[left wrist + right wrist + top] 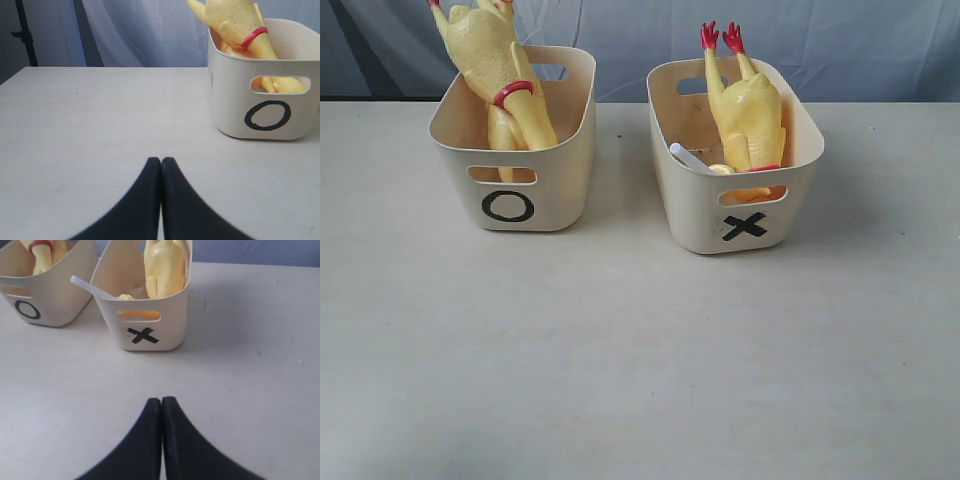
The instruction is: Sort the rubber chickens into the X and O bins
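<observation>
The O bin (552,190) stands at the back left of the table with a whole rubber chicken (490,55) leaning head-down in it, a red neck ring showing. The X bin (695,215) stands to its right and holds the headless body (752,115), red feet up, plus the head with its white tube (686,157) poking over the rim. Both bins also show in the right wrist view, the X bin (172,325) nearer than the O bin (60,300). My left gripper (161,160) is shut and empty, over bare table beside the O bin (230,100). My right gripper (161,399) is shut and empty, in front of the X bin.
A pale table (640,350) stretches wide in front of the bins. A blue-grey cloth backdrop (820,40) hangs behind it. A dark stand (25,35) rises past the table's far corner in the left wrist view. Neither arm shows in the exterior view.
</observation>
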Robot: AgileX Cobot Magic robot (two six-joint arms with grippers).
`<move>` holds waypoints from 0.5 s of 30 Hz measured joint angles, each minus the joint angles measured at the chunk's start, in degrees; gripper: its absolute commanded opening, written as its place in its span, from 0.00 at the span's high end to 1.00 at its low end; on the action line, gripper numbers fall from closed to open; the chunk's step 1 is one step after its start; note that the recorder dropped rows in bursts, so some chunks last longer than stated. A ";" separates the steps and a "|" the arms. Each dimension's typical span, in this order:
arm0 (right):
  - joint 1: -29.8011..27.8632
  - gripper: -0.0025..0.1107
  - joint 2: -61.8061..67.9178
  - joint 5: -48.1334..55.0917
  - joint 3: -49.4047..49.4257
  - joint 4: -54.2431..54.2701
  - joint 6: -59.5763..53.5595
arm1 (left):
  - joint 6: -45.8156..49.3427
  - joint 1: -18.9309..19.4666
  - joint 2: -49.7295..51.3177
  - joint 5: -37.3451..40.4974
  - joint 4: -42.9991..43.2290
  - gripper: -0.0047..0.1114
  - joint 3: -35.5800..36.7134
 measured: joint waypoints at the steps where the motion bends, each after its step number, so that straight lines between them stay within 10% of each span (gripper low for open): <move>1: 0.00 0.98 -2.27 0.55 0.00 0.00 0.00 | 0.00 0.00 0.00 0.00 0.00 0.96 0.00; 9: -2.63 0.98 -13.21 -4.27 0.35 -10.05 -0.54 | 0.00 0.00 0.00 0.00 0.00 0.96 0.00; 15: -22.31 0.98 -13.21 -28.70 7.38 -11.23 -0.01 | 0.00 0.00 0.00 0.00 0.00 0.96 0.00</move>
